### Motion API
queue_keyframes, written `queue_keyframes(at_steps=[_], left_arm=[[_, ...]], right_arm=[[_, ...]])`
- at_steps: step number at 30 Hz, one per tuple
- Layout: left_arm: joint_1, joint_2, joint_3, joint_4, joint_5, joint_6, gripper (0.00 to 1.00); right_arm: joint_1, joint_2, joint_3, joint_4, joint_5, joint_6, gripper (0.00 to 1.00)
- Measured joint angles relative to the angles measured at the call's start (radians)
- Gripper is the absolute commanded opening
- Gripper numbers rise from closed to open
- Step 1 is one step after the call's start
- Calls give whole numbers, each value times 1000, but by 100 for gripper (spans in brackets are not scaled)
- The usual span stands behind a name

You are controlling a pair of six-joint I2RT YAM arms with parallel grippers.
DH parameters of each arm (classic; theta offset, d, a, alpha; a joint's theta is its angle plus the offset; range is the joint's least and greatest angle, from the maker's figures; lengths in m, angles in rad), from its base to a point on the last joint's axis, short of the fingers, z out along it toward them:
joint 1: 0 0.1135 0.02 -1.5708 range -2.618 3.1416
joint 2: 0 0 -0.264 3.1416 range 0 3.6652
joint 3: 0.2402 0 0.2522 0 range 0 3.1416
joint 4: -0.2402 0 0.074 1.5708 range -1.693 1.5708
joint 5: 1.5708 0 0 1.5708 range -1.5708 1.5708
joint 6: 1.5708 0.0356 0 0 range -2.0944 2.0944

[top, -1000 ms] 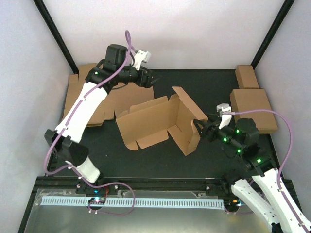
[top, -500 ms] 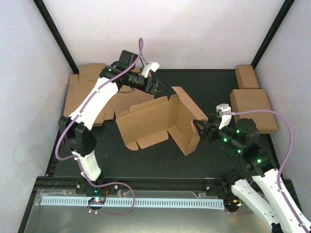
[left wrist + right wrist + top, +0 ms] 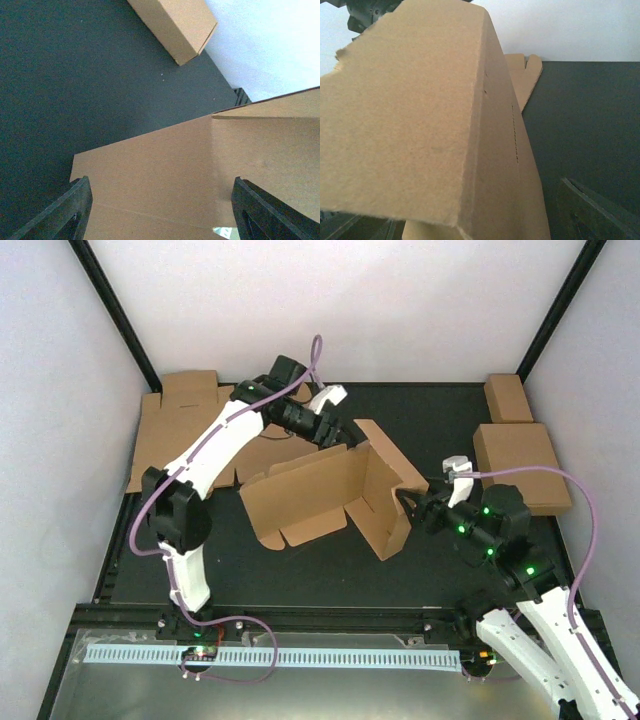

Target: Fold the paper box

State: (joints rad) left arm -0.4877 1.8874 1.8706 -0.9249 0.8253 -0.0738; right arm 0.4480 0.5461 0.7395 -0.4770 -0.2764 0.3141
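Observation:
The paper box (image 3: 320,495) stands half folded mid-mat, a long back wall raised and a side panel (image 3: 385,495) upright at its right end. My left gripper (image 3: 335,432) hovers open over the top of the back wall. In the left wrist view the brown panel (image 3: 165,175) fills the space between my wide-set fingers (image 3: 62,215). My right gripper (image 3: 410,505) is open at the side panel. In the right wrist view that panel (image 3: 445,125) stands between the jaws, and dark mat shows between it and the right finger (image 3: 592,212).
A stack of flat cardboard sheets (image 3: 175,425) lies at the back left, with its rounded tabs (image 3: 526,75) showing in the right wrist view. A folded brown box (image 3: 520,465) and a smaller one (image 3: 508,397) sit at the right edge. An oblong brown box (image 3: 175,25) lies by the white wall.
My left arm has swung right from above the flat stack to the box's back wall. The right arm and the box have stayed put.

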Motion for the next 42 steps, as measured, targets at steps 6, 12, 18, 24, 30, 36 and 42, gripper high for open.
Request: queue_keyframes(at_steps=[6, 12, 18, 24, 30, 36, 42], left_arm=[[-14, 29, 19, -31, -16, 18, 79], [-20, 39, 51, -50, -38, 30, 76], [-23, 46, 60, -57, -40, 34, 74], [-29, 51, 67, -70, -40, 37, 74], [-32, 59, 78, -75, -43, 39, 73], [-35, 62, 89, -83, -57, 40, 73], [-37, 63, 92, -85, -60, 41, 73]], right_arm=[[0, 5, -11, -2, -1, -1, 77], [0, 23, -13, -19, 7, -12, 57], [0, 44, -13, -43, 18, -24, 47], [0, 49, -13, -47, 24, -30, 51], [0, 35, -9, -55, 33, -56, 67], [0, -18, 23, -70, 42, -78, 75], [0, -51, 74, -63, 28, -90, 80]])
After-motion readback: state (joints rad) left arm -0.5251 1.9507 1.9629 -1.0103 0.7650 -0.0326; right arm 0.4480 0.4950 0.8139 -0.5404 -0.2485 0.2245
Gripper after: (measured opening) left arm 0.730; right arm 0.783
